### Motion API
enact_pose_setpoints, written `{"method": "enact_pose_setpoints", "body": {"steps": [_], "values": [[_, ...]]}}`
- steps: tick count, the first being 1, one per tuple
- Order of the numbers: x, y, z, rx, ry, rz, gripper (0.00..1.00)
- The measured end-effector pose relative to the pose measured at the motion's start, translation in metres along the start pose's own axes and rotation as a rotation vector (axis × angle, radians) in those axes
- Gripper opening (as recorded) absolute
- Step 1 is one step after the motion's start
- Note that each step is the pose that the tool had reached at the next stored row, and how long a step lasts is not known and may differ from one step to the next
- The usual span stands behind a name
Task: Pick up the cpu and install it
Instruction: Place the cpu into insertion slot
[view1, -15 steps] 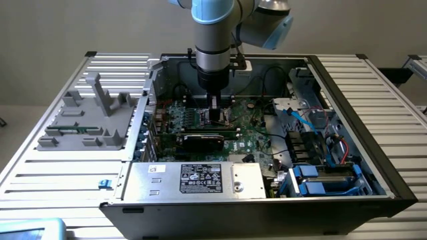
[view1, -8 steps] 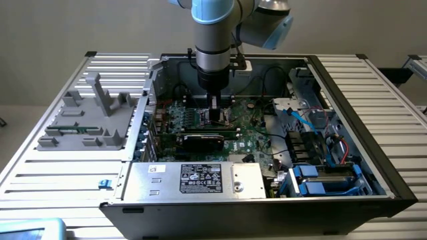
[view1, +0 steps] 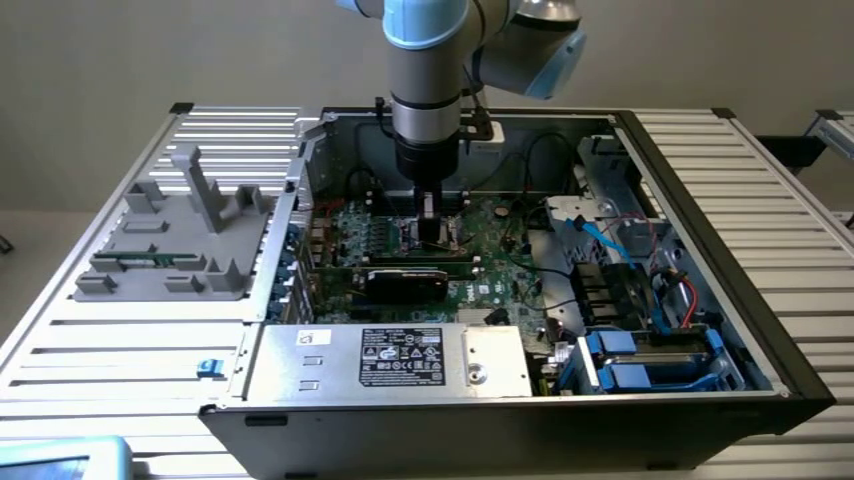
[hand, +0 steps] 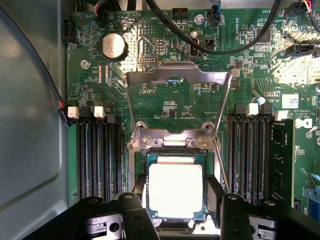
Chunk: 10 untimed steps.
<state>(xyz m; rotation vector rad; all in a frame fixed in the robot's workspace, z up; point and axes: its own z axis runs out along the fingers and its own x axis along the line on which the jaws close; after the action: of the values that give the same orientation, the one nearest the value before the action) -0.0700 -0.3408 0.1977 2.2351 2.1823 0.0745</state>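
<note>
The cpu (hand: 176, 189), a small square chip with a bright silvery top and a thin green rim, sits between my gripper's fingers directly over the motherboard socket (hand: 172, 146). My gripper (hand: 177, 194) is shut on it, with one black fingertip (hand: 141, 186) against one side and the other against the opposite side. The socket's metal load plate (hand: 177, 75) is swung up and open behind it. In the exterior view my gripper (view1: 430, 238) is lowered deep into the open computer case (view1: 694, 200), down at the motherboard, and the arm hides the chip.
Memory slots (hand: 97, 155) flank the socket, with more (hand: 247, 150) on its other side. Black cables (hand: 235, 40) arc over the board. A black card (view1: 414, 280) and the power supply (view1: 387, 358) lie in front. A grey tray (view1: 174, 240) sits at the exterior view's left.
</note>
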Motion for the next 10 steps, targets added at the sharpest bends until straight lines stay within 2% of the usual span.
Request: {"method": "enact_pose_setpoints", "body": {"steps": [10], "values": [[-0.0001, -0.0011, 0.0, -0.0037, 0.0006, 0.0, 0.55]]}}
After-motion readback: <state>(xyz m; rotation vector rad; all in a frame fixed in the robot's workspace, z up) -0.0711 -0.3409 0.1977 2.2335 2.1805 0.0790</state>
